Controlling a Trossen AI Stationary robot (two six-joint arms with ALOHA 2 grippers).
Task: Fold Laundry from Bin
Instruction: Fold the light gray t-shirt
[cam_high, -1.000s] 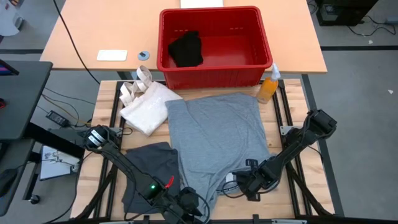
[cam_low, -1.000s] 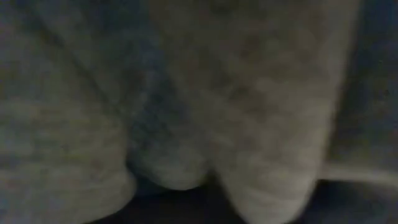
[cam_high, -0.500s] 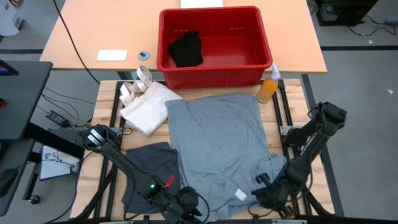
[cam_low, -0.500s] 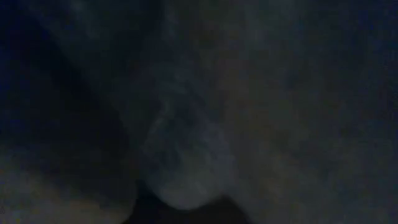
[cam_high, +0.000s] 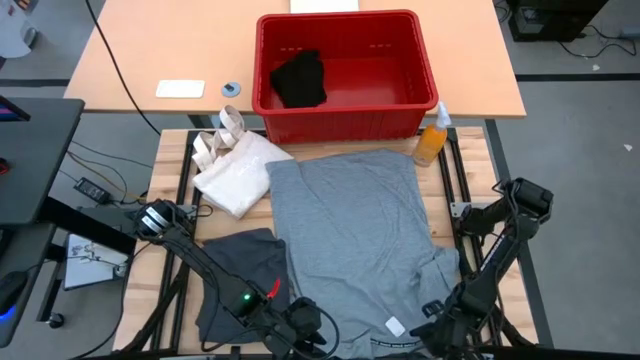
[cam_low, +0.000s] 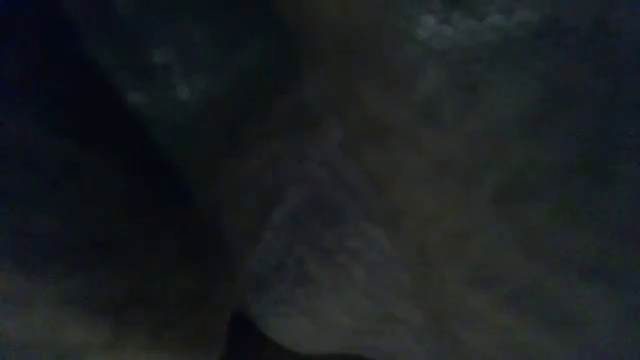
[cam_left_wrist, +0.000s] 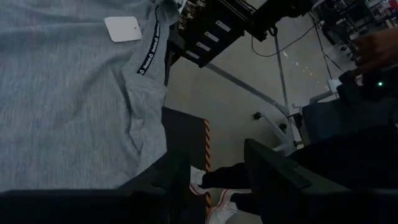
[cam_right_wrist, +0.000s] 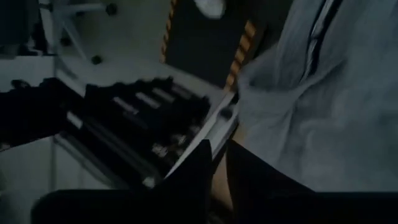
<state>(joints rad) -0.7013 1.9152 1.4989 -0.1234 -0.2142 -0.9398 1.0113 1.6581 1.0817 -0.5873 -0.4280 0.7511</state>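
High view: the light grey shirt (cam_high: 355, 235) lies spread flat on the worktop (cam_high: 170, 170) before the bin (cam_high: 345, 70), ready for folding, the left hand (cam_high: 300, 325) half-open beside its near edge, the right hand (cam_high: 440, 325) narrowly parted, whether pinching the hem I cannot tell.

The light grey shirt (cam_high: 355, 240) covers the table's middle. Obstacles: the red bin (cam_high: 345, 75) and orange spray bottle (cam_high: 432, 135) along the far edge, the tote bag (cam_high: 235, 165) far left, the charcoal garment (cam_high: 245, 275) near left. Bare wood (cam_high: 465, 185) remains on the right.
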